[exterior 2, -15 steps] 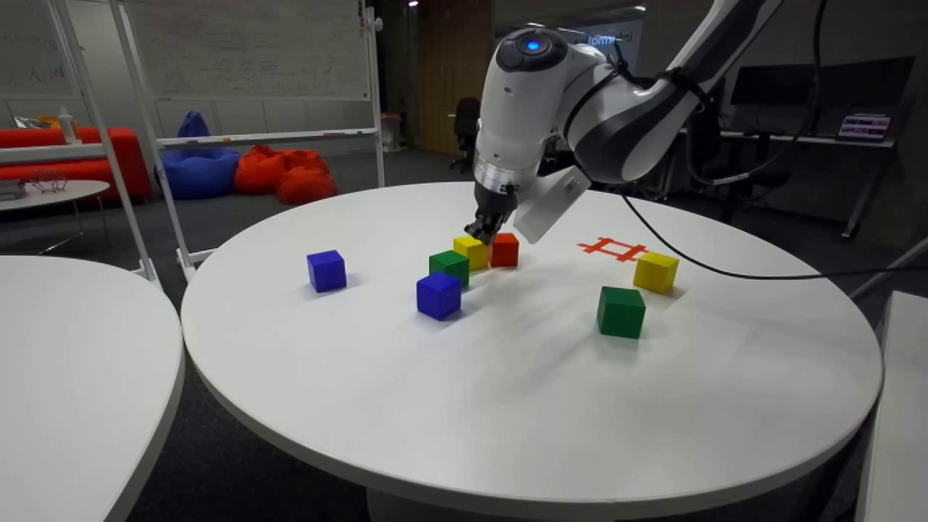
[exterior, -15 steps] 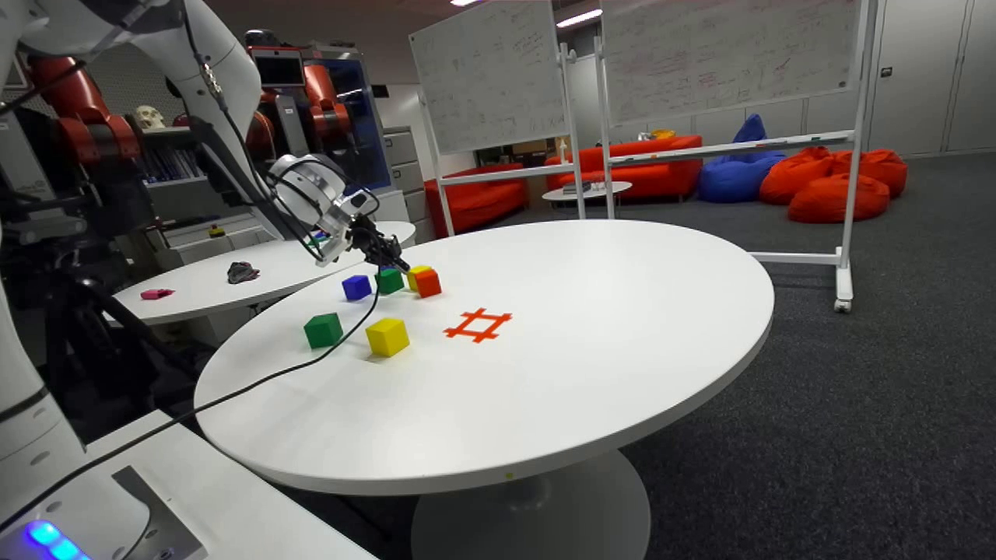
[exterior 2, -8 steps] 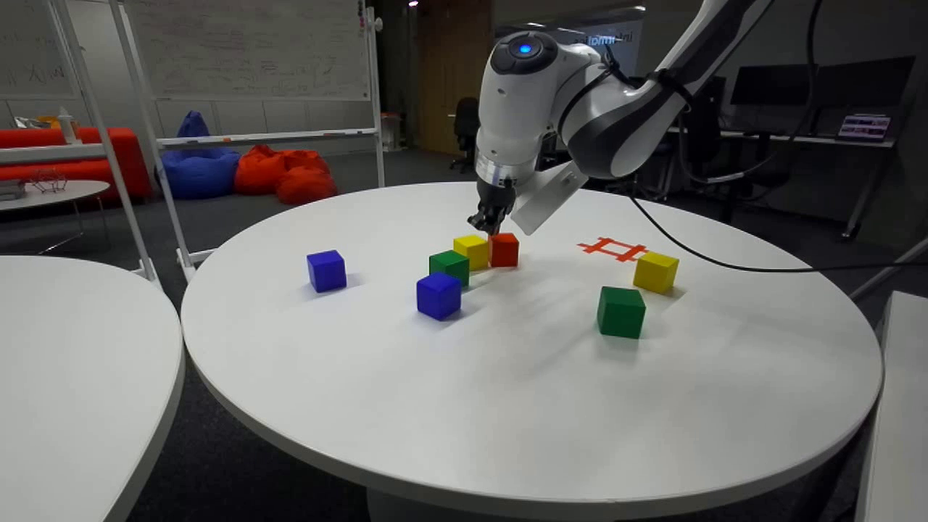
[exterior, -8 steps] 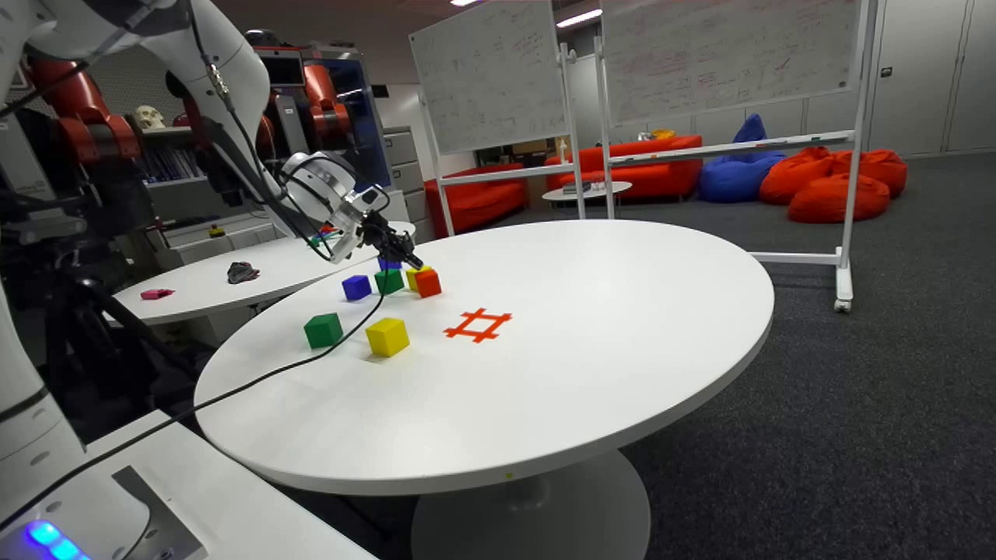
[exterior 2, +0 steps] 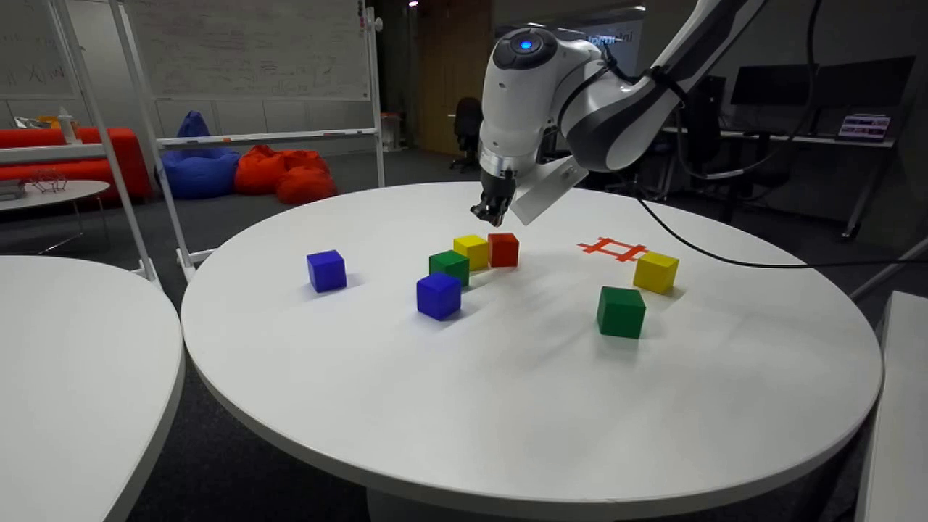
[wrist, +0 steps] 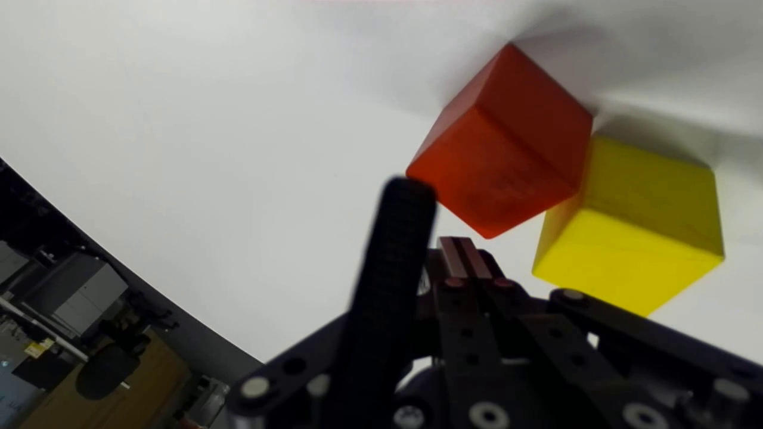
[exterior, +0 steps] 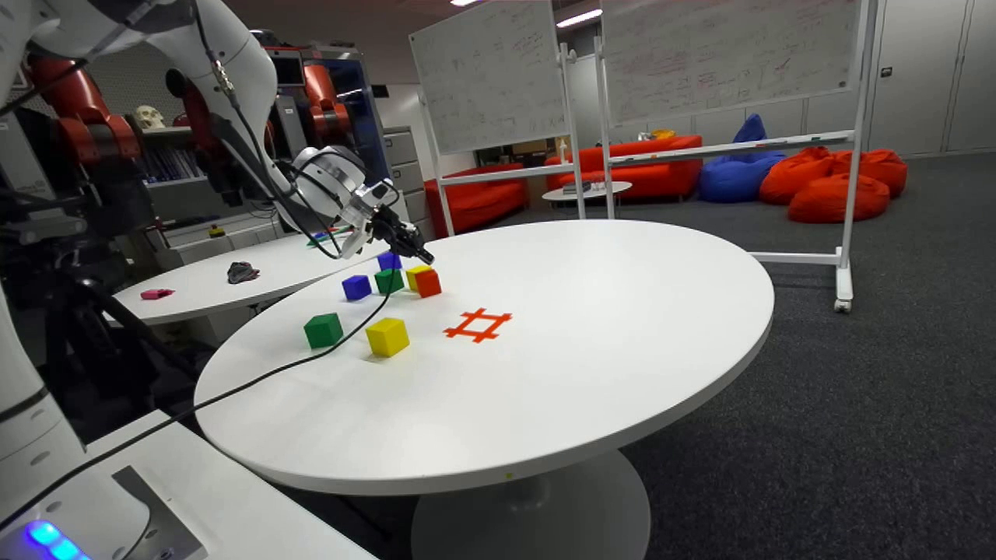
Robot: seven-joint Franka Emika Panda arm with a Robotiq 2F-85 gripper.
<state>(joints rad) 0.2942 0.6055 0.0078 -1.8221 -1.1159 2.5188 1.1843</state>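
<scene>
My gripper (wrist: 461,255) is shut, its two fingertips pressed together with nothing between them. In an exterior view the gripper (exterior 2: 489,216) hovers a little above the red cube (exterior 2: 502,250) and the yellow cube (exterior 2: 471,250). From the wrist, the red cube (wrist: 512,137) lies just beyond the fingertips, and the yellow cube (wrist: 632,250) sits beside it to the right. A dark blurred bar (wrist: 387,280) crosses in front of the fingers on the left. A green cube (exterior 2: 449,267) and a blue cube (exterior 2: 438,296) continue the row from the yellow one.
A separate blue cube (exterior 2: 326,271), yellow cube (exterior 2: 656,273) and green cube (exterior 2: 621,312) stand apart on the round white table (exterior 2: 406,406). Red tape (exterior: 478,325) marks a small square on the tabletop. A black cable (exterior: 272,375) runs from the arm toward its base.
The gripper has risen slightly away from the red and yellow cubes, shifting right in one exterior view. The cubes stay where they were.
</scene>
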